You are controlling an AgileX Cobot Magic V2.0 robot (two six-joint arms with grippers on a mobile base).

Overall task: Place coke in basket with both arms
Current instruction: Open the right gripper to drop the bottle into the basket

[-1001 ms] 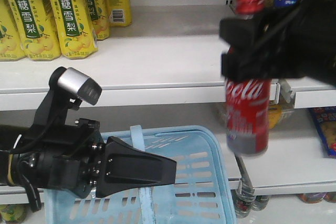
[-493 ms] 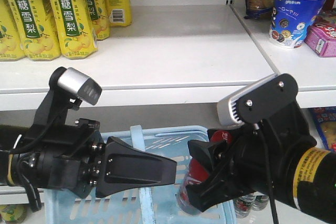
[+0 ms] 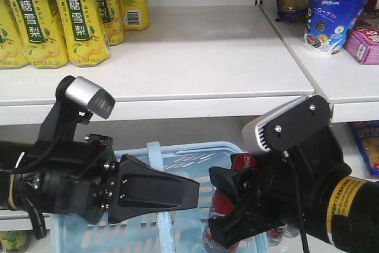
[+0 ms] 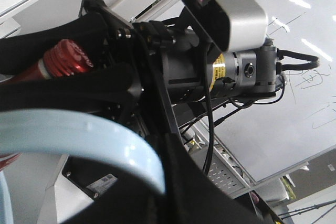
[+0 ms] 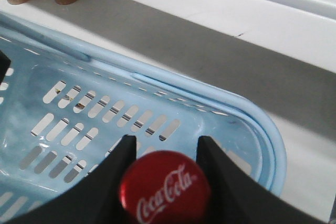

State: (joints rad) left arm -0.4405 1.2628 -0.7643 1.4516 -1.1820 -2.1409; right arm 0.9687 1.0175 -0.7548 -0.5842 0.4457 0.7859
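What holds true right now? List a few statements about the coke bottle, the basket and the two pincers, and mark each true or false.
1. The right pincer is shut on the coke bottle. True.
2. The coke bottle stands on the upper white shelf. False: it hangs over the inside of the light blue basket, held near its red cap.
3. The left pincer carries a yellow drink bottle. False: the yellow bottles stand on the shelf; the basket's handle runs by this pincer.
4. The basket has slotted sides. True.
5. The bottle's cap is missing. False: a red Coca-Cola cap is on it.
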